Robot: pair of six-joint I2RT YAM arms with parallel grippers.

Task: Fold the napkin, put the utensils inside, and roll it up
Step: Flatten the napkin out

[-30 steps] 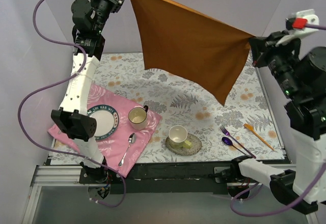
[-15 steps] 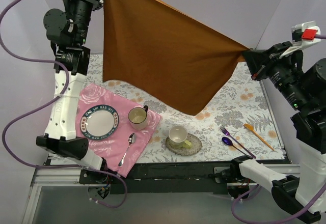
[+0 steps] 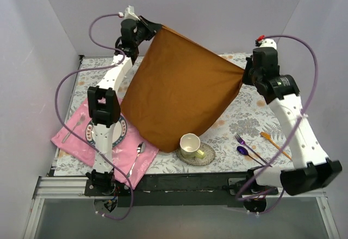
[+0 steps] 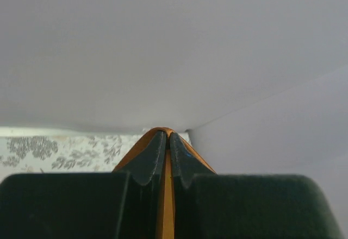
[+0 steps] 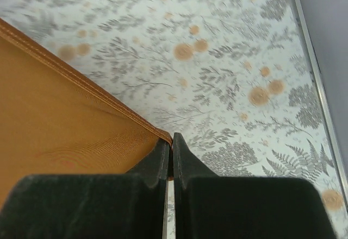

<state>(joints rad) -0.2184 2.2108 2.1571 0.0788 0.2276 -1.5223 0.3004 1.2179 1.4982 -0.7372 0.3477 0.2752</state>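
Aloft, the napkin [image 3: 174, 95] hangs between both end effectors [image 3: 151, 29] [image 3: 245, 72].

rust-orange napkin [image 3: 174, 100] hangs spread midair; fork [image 3: 242, 142], spoon [image 3: 243, 151], knife [image 3: 274, 144] lie flat

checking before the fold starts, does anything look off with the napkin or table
The napkin isn't lying flat: it hangs between the left gripper and right gripper, its lower part hiding part of the pink cloth and sagging close to the cup.

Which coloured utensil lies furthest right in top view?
The orange knife; the purple fork and blue spoon lie together to its left.
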